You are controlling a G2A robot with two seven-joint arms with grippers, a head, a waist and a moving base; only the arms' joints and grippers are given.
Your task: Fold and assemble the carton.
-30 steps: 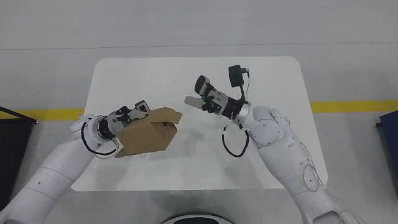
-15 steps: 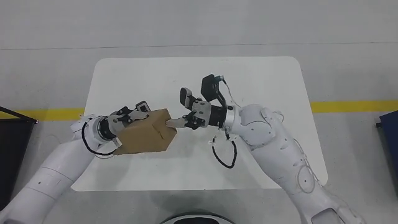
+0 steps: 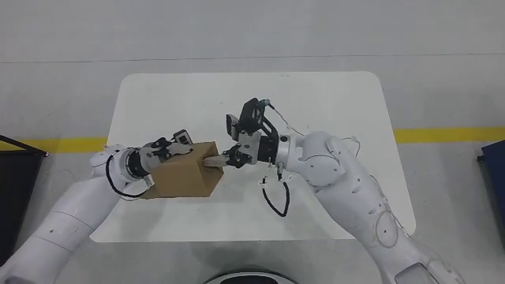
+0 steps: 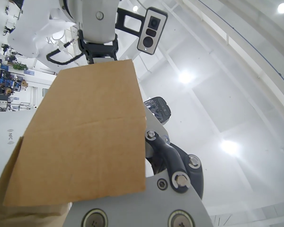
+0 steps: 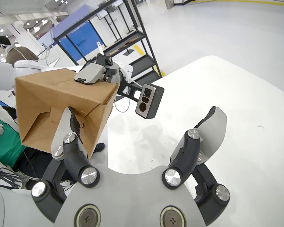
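At carton left end, left gripper clamps a panel; right gripper, spread wide, has one finger in its right end.

White table on a grey floor, yellow floor line alongside, black shelving rack beyond.
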